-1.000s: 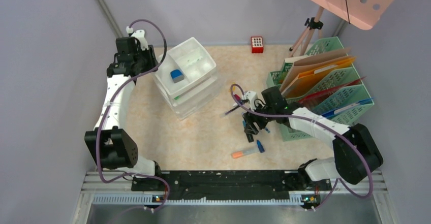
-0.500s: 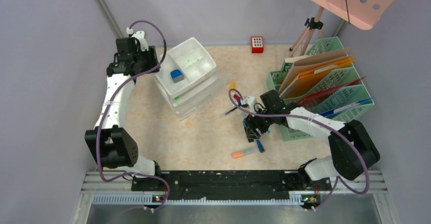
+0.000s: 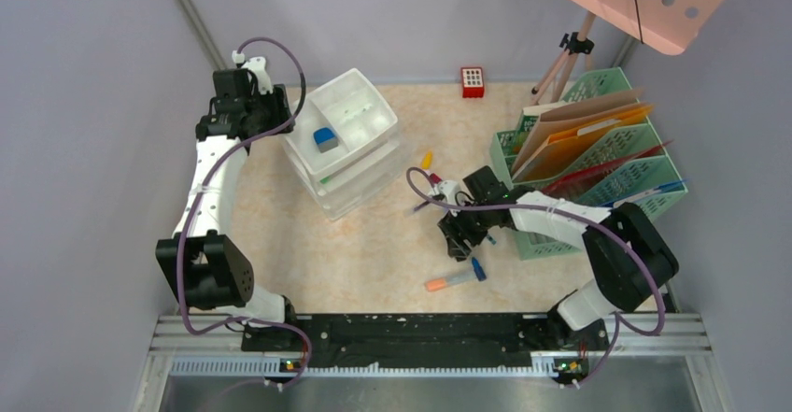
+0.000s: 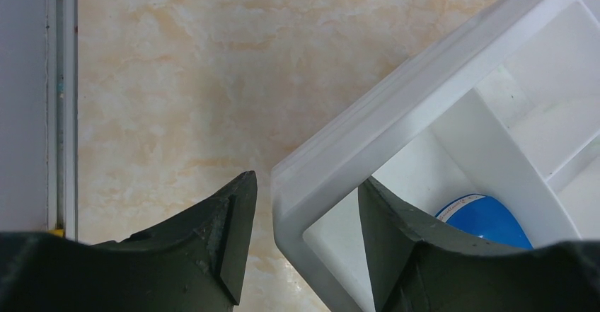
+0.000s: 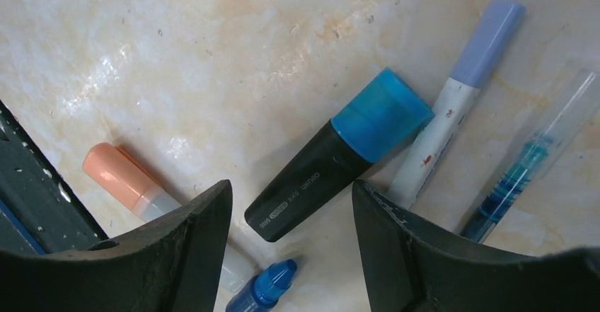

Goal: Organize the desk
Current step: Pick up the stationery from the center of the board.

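Presently the worktop (image 3: pixel 364 244) lies directly beneath both sets of jaws. Right arm (image 3: pixel 551 214) reaches low across it, jaws open astride the blue-capped highlighter (image 5: pixel 339 153), evidently lined up to collect it. Left arm (image 3: pixel 213 183) stretches forward, jaws open with the white tray's (image 4: pixel 396 121) corner wall between them, not clamped.

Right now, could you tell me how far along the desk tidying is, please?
Early on. Done: a blue item sits in the white organizer. In hand: nothing gripped; the right jaws stand open over the blue-capped highlighter. Left: it, the orange-capped pen and the lavender-capped marker lie loose on the desk.
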Available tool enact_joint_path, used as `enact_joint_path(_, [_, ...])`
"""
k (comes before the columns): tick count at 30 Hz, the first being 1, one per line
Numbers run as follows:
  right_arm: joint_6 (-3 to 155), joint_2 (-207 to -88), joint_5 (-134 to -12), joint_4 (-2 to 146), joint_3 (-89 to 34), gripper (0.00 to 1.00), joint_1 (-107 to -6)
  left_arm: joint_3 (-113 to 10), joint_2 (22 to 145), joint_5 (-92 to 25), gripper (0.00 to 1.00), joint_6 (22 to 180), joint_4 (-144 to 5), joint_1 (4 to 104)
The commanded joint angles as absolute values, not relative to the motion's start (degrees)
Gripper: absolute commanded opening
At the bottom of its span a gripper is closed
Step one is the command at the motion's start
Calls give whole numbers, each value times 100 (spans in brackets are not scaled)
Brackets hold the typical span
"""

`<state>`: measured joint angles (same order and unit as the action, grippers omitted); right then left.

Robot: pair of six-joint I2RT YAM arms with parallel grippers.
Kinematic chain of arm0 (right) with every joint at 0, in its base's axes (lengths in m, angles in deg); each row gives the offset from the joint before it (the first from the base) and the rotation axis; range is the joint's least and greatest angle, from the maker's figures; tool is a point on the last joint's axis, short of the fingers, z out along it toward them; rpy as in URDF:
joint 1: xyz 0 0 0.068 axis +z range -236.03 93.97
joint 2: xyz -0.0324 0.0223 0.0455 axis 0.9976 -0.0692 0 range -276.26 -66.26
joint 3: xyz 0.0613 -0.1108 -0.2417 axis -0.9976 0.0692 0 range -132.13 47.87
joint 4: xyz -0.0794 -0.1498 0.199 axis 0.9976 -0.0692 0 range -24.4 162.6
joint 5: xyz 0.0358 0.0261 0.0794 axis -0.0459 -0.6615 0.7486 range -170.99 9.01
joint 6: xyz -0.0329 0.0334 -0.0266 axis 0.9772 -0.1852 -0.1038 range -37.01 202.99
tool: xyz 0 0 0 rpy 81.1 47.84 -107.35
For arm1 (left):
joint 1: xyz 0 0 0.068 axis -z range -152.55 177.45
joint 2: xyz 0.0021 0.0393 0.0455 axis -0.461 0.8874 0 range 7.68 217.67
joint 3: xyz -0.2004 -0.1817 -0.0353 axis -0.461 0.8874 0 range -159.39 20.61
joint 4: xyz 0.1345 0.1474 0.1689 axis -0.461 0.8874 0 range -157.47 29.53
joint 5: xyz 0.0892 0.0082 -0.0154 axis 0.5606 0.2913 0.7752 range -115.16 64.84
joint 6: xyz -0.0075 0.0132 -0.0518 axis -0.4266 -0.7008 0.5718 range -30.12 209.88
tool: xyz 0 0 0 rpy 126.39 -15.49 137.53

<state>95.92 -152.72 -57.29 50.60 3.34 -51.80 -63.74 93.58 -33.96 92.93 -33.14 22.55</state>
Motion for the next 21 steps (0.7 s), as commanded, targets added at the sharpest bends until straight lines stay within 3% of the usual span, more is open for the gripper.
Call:
enact_joint_path(1, [9530, -15464, -6249, 5260, 94, 63, -4852, -6487, 9260, -3496, 60, 9368, -3433, 2219])
enact_joint_path(13, [9658, -15841, -7499, 5280, -44, 52, -4456, -6467, 9106, -3362, 61, 9267, -3451, 2223])
enact_joint_path(21, [9688, -15892, -7526, 5225, -133, 37, -4292, -6473, 9108, -3369, 61, 9340, -3514, 2223])
